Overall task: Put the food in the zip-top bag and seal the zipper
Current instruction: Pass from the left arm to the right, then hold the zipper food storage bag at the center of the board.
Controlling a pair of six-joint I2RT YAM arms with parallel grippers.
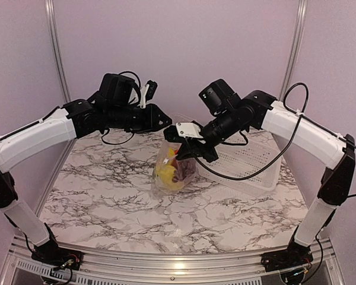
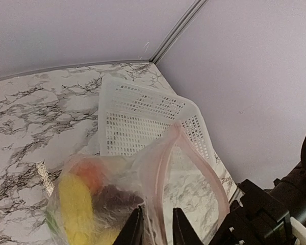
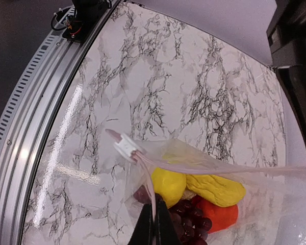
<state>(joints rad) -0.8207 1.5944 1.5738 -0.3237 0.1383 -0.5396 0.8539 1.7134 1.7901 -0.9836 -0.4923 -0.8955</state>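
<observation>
The clear zip-top bag (image 1: 173,171) stands on the marble table between both grippers, its mouth held apart. Inside it are yellow pieces (image 3: 168,185), a red pepper (image 3: 222,214) and dark purple grapes (image 3: 191,217). They show blurred in the left wrist view (image 2: 76,204). The pink zipper strip (image 3: 204,167) ends in a white slider (image 3: 126,145). My right gripper (image 3: 154,224) is shut on the near rim of the bag (image 3: 194,155), also in the top view (image 1: 185,152). My left gripper (image 2: 157,227), in the top view (image 1: 166,123), has its jaws a little apart, straddling the other rim of the bag (image 2: 166,163).
The white perforated basket (image 1: 249,163) lies on the table right of the bag and behind it in the left wrist view (image 2: 137,117). Purple walls close the back and sides. The table's metal front rail (image 3: 35,127) runs along the near edge.
</observation>
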